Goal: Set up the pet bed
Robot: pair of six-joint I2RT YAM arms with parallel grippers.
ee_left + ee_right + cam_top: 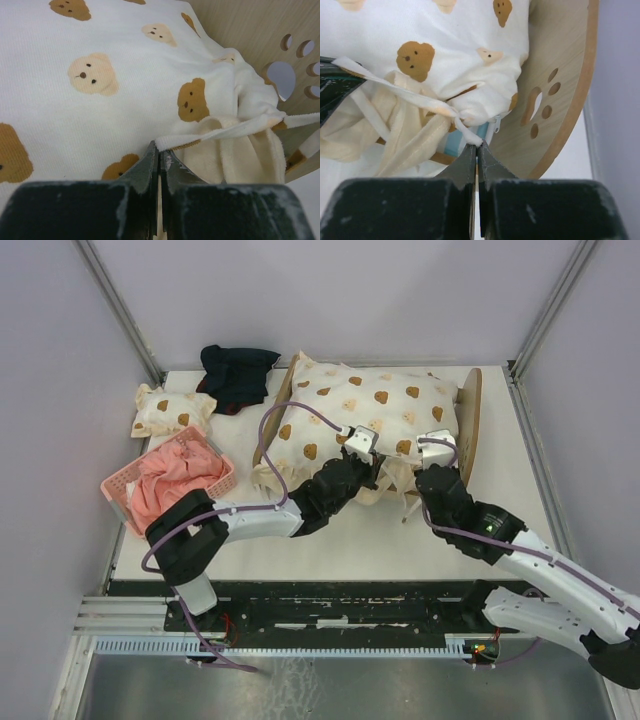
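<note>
Fingers of the left pincer (pixel 159 150) clench a thin tie strip of the cream bear-print fabric quilt (pixel 125 60) and the right pincer (pixel 477 147) clenches a thin cream tie strip (pixel 467 132), probably to stretch the cover over the light plywood pet bed (pixel 565 75) directly ahead, its paw-cut headboard right of the right pincer.

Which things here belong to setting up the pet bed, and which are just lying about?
Job: pet bed, bear-print quilt held by left gripper and right gripper, probably matching pillow.
Lying about: pink basket with pink cloth, dark cloth.
</note>
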